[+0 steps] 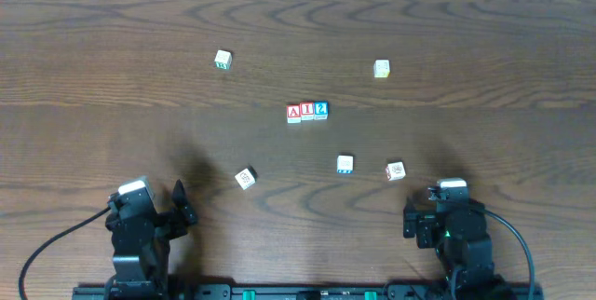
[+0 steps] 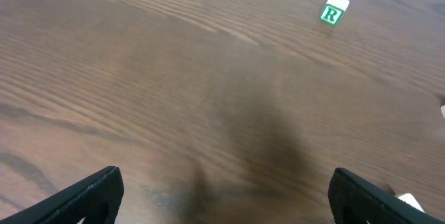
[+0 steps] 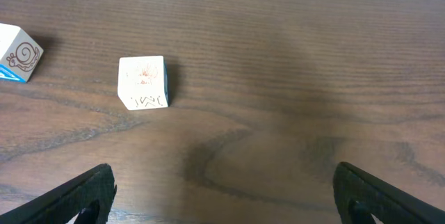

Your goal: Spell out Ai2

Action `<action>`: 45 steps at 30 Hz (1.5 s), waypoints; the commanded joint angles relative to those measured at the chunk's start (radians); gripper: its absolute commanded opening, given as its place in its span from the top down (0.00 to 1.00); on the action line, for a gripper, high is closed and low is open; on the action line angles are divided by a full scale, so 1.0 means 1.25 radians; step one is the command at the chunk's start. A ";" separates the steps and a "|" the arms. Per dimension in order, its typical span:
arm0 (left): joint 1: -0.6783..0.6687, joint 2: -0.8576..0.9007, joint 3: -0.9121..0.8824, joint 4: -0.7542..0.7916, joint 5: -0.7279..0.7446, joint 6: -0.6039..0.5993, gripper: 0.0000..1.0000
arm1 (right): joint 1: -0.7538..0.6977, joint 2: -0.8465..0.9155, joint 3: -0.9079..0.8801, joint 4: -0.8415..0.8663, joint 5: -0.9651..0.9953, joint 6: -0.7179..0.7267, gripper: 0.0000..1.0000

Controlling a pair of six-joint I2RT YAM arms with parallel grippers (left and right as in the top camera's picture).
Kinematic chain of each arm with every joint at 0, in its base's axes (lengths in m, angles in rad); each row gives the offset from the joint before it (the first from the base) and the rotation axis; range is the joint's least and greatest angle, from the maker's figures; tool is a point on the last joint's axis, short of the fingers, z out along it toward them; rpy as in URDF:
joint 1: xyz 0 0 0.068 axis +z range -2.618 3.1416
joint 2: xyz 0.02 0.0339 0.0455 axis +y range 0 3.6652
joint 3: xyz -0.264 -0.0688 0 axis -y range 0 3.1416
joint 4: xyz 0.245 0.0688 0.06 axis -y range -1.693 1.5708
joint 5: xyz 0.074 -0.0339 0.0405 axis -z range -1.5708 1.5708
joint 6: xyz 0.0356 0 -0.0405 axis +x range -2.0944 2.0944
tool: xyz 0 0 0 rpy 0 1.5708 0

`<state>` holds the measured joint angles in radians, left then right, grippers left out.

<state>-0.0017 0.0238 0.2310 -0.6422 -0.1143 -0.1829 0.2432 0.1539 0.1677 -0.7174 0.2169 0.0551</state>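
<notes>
Three letter blocks stand side by side in a row at the table's middle: a red A block (image 1: 293,113), a red I block (image 1: 306,112) and a blue 2 block (image 1: 320,110). They touch each other. My left gripper (image 1: 179,205) is open and empty at the front left; in the left wrist view (image 2: 222,200) only bare wood lies between its fingers. My right gripper (image 1: 410,220) is open and empty at the front right; in the right wrist view (image 3: 222,196) it is also over bare wood.
Loose blocks lie around: a green R block (image 1: 223,59) (image 2: 333,11) at the back left, one at the back right (image 1: 381,68), one at the front left (image 1: 245,178), a snail block (image 1: 345,163) (image 3: 17,53) and a red-marked block (image 1: 396,170) (image 3: 143,81).
</notes>
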 commanded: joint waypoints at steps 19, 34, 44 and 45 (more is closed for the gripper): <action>-0.001 -0.015 -0.059 -0.005 0.006 0.006 0.05 | -0.005 -0.004 -0.001 -0.001 0.002 -0.009 0.01; -0.001 -0.015 -0.059 -0.005 0.006 0.005 0.05 | -0.004 -0.082 -0.001 -0.001 0.002 -0.009 0.01; -0.001 -0.015 -0.059 -0.005 0.006 0.006 0.05 | -0.006 -0.107 -0.003 0.018 0.002 -0.009 0.01; -0.001 -0.015 -0.059 -0.005 0.006 0.005 0.05 | -0.007 -0.116 -0.003 0.018 0.002 -0.009 0.01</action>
<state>-0.0017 0.0109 0.1665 -0.6472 -0.1074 -0.1825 0.2432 0.0292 0.1677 -0.6926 0.2169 0.0555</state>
